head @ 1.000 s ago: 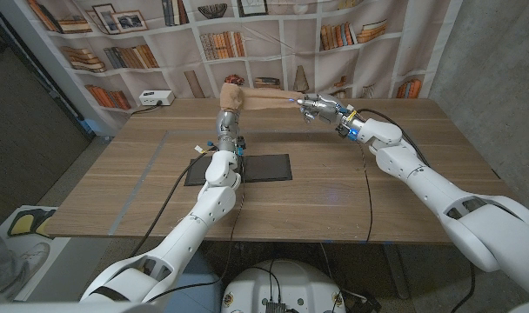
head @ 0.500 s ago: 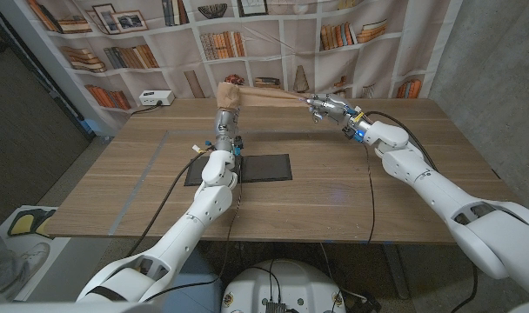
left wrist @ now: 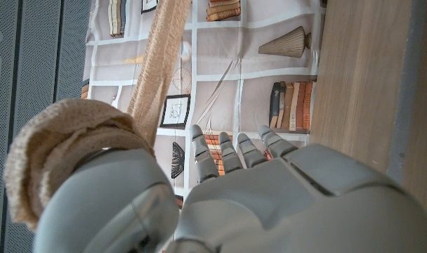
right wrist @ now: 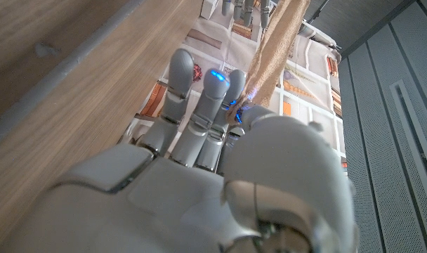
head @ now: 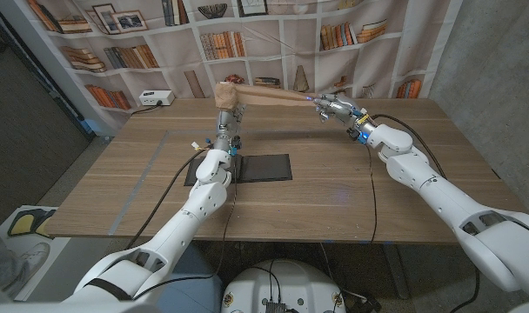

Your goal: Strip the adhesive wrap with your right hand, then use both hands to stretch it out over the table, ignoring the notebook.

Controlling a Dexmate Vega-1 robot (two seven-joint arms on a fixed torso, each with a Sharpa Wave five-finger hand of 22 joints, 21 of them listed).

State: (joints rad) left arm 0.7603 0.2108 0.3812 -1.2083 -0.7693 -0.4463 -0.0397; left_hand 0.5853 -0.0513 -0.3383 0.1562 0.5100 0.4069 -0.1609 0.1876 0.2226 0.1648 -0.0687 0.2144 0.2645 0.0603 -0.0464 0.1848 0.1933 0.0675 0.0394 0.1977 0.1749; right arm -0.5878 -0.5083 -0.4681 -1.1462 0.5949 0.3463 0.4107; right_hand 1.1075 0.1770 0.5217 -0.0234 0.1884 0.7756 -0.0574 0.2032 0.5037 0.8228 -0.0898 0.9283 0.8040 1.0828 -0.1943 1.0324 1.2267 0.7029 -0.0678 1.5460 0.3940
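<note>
Right hand (head: pixel 327 106) drawn farther out, pinching wrap (head: pixel 269 97), left hand (head: pixel 227 97) supporting roll

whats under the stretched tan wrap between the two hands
Bare wooden table lies under the stretched tan adhesive wrap; the flat black notebook sits nearer the robot, not beneath it. Nothing hidden there.

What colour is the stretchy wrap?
Tan, like a beige bandage; the wrap shows best in the left wrist view.

Lighting: even, soft, moderately bright; faint shadows are cast under the arms on the table (head: pixel 334 187). Corners at 7 and 10 o'clock are dimmed. Close hand surfaces in both wrist views are blurred; a blue fingertip glow is recorded.
</note>
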